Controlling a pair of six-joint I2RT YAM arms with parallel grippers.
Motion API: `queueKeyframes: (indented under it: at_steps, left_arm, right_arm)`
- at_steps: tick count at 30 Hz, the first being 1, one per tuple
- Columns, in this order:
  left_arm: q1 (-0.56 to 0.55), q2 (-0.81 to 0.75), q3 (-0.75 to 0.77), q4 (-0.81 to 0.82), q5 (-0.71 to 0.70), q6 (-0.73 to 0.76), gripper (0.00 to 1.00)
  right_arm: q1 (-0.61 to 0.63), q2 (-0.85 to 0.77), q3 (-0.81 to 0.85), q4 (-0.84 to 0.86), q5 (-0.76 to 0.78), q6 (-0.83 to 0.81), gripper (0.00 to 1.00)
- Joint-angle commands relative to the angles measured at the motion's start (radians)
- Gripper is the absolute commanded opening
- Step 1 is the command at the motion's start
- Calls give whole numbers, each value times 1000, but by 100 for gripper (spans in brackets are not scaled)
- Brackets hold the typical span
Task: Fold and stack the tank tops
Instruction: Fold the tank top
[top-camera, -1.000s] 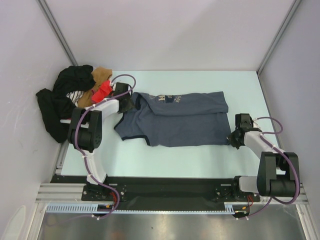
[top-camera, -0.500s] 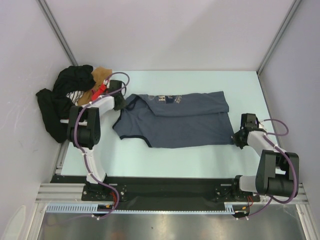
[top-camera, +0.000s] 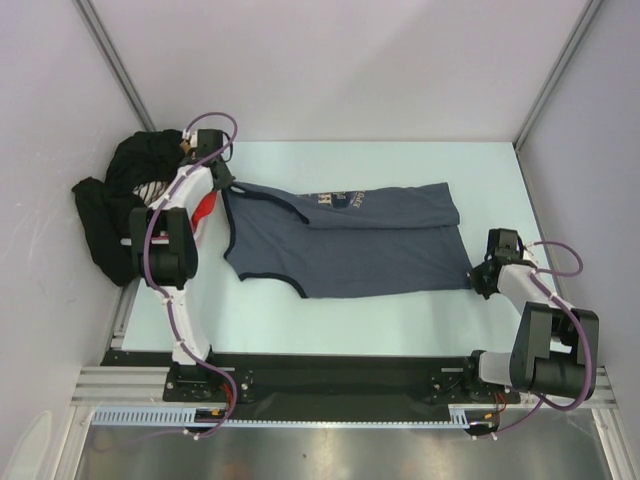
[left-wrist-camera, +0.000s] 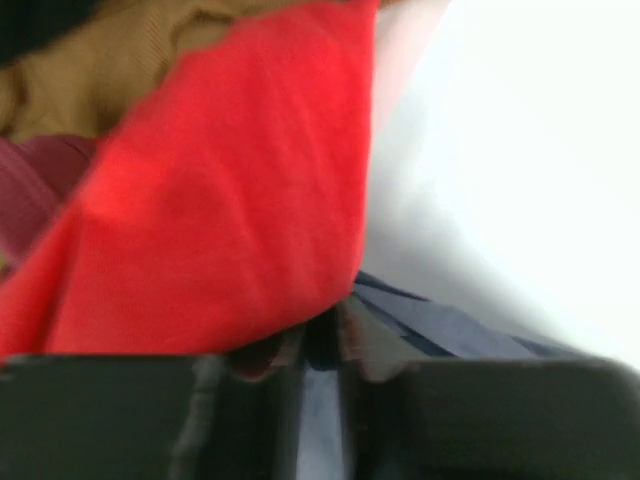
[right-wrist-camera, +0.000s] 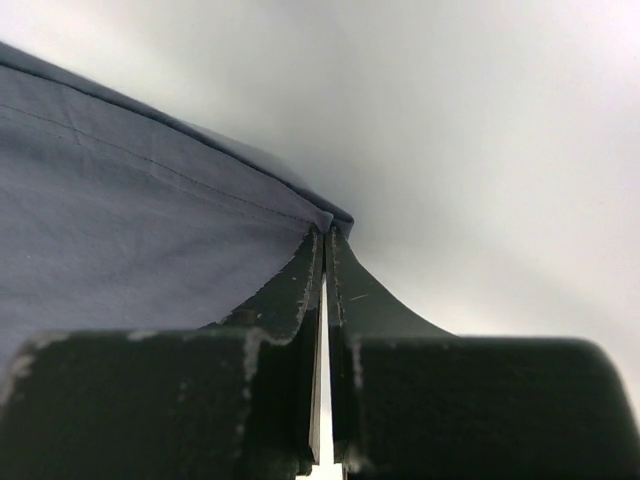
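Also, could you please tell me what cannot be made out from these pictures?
The maroon tank top: just a blurred sliver in the left wrist view; unseen among the piled clothes in the top view.
Lettering on the blue-grey tank top: too small and partly folded under, top view.

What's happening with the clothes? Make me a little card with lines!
blue top: spread on the table, print facing up
left pincer: shut on the blue top's strap, far left
right pincer: shut on its hem corner, right side
red garment: right beside the left pincer
maroon cloth: a bit shows next to the red garment
black clothes: heaped at the table's left edge
stack: not started yet
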Motion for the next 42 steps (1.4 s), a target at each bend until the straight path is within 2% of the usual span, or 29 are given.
queueKeyframes:
  at_steps: [1,2,5,8,13,14,22,26,27,30,32,36,42]
  left_arm:
    - [45,32,32,-46,-30,11,24]
    - [47,37,40,-53,-32,-1,37]
    - [52,39,20,-58,-30,-24,46]
    - [52,-13,-63,-12,-30,-40,55]
    - [44,-177,-238,95,34,-55,59]
    - [40,-203,-309,113,51,-57,60]
    - [-80,-460,-662,236,281,-113,58]
    - [-224,-628,-842,224,245,-158,54]
    - [-291,-692,-867,215,235,-172,53]
    - [-420,-818,-989,232,231,-251,53]
    - [-480,-865,-1069,264,217,-317,49]
    - [-600,-894,-1146,316,200,-386,47]
    - [-710,-790,-1131,361,174,-434,45]
  right_arm:
    - [-12,-24,-8,-4,26,-14,0]
    - [-12,-25,-11,-2,25,-16,0]
    - [-12,-36,-29,2,18,-16,0]
    - [-12,-47,-43,11,17,-16,0]
    - [-12,-48,-45,10,2,-17,0]
    - [-12,-51,-45,8,0,-17,0]
    - [-12,-96,-51,-11,-11,-34,0]
    - [-12,-106,-51,-15,-15,-42,0]
    - [-12,-106,-54,-15,-17,-42,0]
    - [-12,-106,-57,-7,-29,-45,0]
    - [-12,-106,-63,-1,-35,-45,0]
    - [-12,-105,-66,10,-41,-51,0]
    - [-12,-100,-68,12,-46,-56,0]
